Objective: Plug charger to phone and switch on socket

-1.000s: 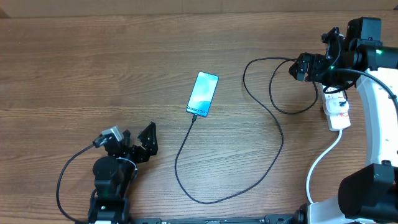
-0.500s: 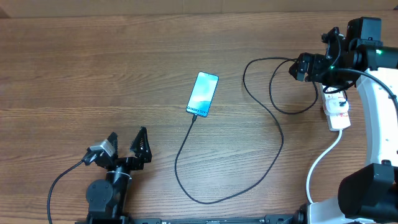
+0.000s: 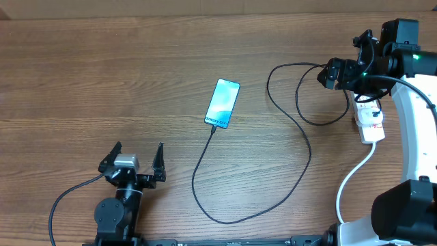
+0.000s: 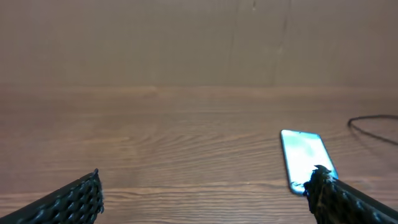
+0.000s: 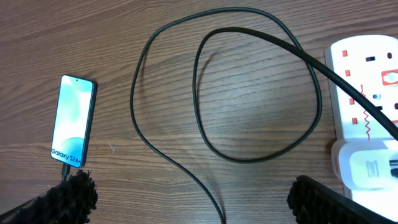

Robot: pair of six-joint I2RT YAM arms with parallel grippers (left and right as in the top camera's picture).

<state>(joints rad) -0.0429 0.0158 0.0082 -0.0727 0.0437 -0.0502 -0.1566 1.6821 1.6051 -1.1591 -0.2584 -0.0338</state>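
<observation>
The phone (image 3: 222, 103) lies screen up at the table's middle, its teal screen lit. The charger (image 3: 300, 171), a thin black cable, meets the phone's near short edge, loops toward the front and curls back to the socket (image 3: 371, 123) at the right. A white adapter (image 5: 367, 165) sits in the socket (image 5: 367, 68). My left gripper (image 3: 136, 152) is open at the front left, well short of the phone (image 4: 305, 155). My right gripper (image 5: 193, 193) hangs open and empty above the cable (image 5: 189, 175) loops, between the phone (image 5: 73, 119) and the socket.
The socket's white lead (image 3: 351, 181) runs toward the front edge at the right, beside the right arm's white base (image 3: 413, 137). A cardboard wall (image 4: 199, 37) closes the table's far side. Bare wooden tabletop (image 3: 102, 75) spreads left of the phone.
The left arm has risen a little and its open gripper has turned to face the far side squarely. The right arm, phone and cable have not moved.
</observation>
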